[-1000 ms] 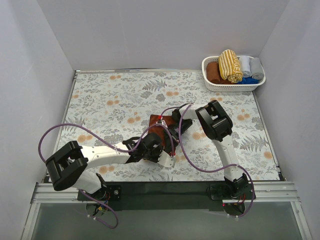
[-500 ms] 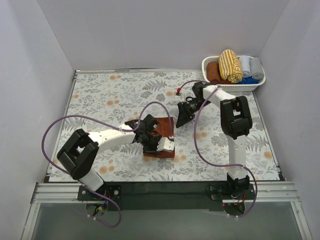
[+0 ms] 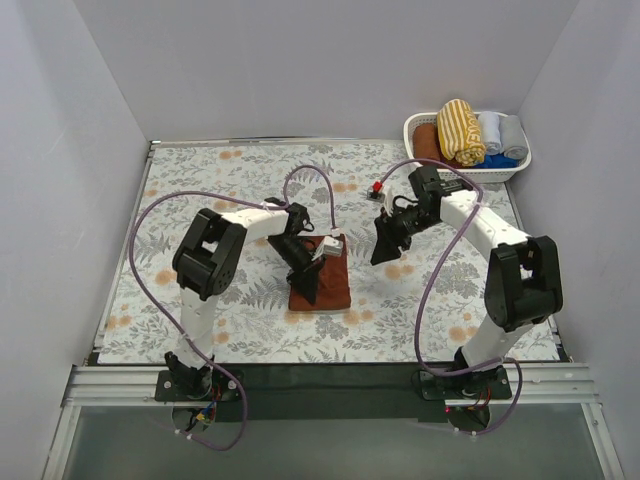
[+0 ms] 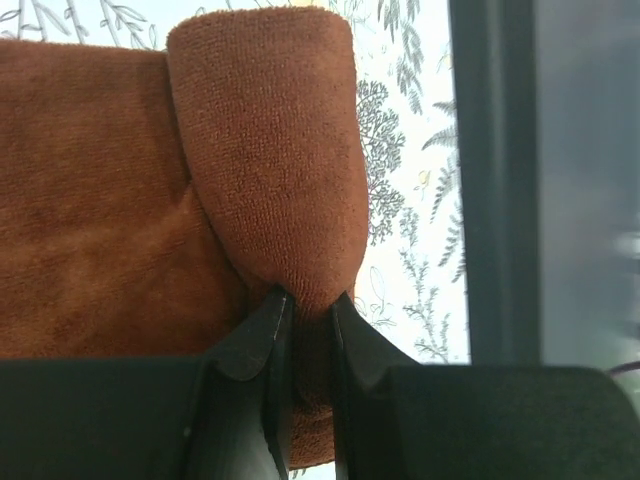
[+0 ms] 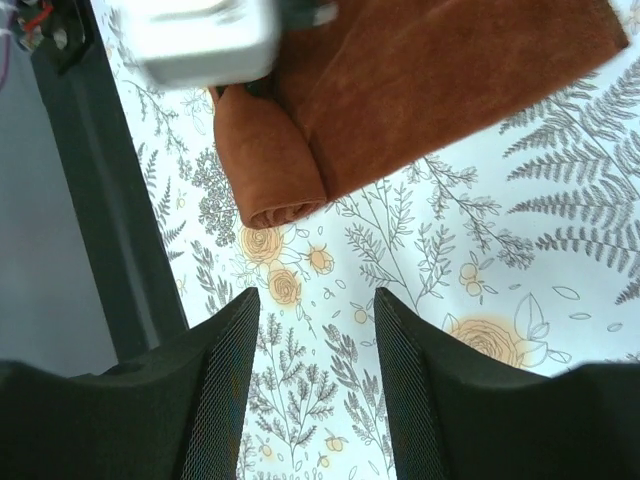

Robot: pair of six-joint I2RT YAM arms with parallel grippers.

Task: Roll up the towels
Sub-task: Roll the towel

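Note:
The rust-brown towel [image 3: 335,288] lies partly rolled on the flowered table, a little left of centre. My left gripper [image 3: 309,283] is shut on its rolled end; in the left wrist view the fingers [image 4: 305,300] pinch the roll [image 4: 270,150] with the flat part beside it. My right gripper [image 3: 381,246] is open and empty, to the right of the towel. Its wrist view shows the open jaws [image 5: 315,310] over bare table, with the towel's rolled end [image 5: 268,170] ahead. The mustard-yellow striped towel [image 3: 460,130] sits rolled in the basket.
A white basket [image 3: 450,172] at the back right corner also holds a brown roll [image 3: 428,146], grey rolls [image 3: 502,130] and a blue one. White walls close the table on three sides. A black rail [image 3: 330,378] runs along the near edge.
My right gripper has let go of the brown towel and pulled away to the right. My left arm has turned its gripper on the spot, still pinching the towel, which has shifted.

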